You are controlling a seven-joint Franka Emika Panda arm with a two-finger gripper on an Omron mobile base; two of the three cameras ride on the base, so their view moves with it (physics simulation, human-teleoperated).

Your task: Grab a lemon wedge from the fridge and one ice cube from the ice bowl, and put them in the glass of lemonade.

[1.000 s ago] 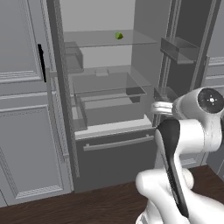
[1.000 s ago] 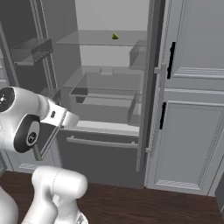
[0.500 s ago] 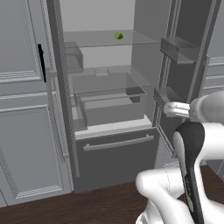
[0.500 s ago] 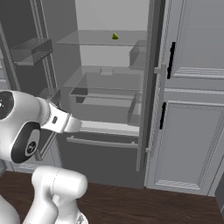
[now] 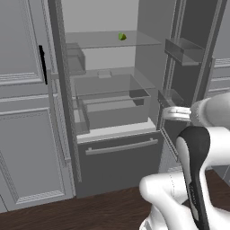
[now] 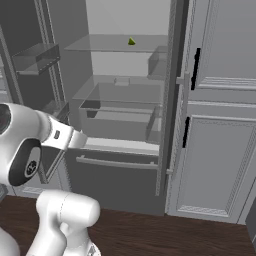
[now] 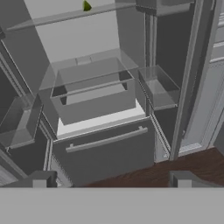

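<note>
The fridge (image 5: 117, 156) stands open before me, showing a pale interior, glass shelves and clear drawers. A tiny yellow-green lemon wedge (image 5: 121, 36) lies on the top glass shelf, towards the back (image 6: 131, 41), and sits at the upper edge of the hand view (image 7: 86, 6). My gripper (image 7: 112, 180) is open, its two tips wide apart with nothing between them. It hangs low in front of the fridge, well below and short of the wedge. The ice bowl, the ice cube and the glass of lemonade are out of view.
Light grey panelled cabinets with black handles (image 5: 42, 64) (image 6: 195, 69) flank the fridge. An open fridge door with clear bins (image 5: 183, 49) (image 6: 35, 57) stands close beside my arm. A clear drawer (image 7: 94, 94) sits above the dark lower drawer with its bar handle (image 7: 106, 140). Dark wood floor lies below.
My arm's upper joint has swung outward, to the right in the left base view and down-left in the right base view. The hand has shifted only slightly. The lemon wedge has not moved.
</note>
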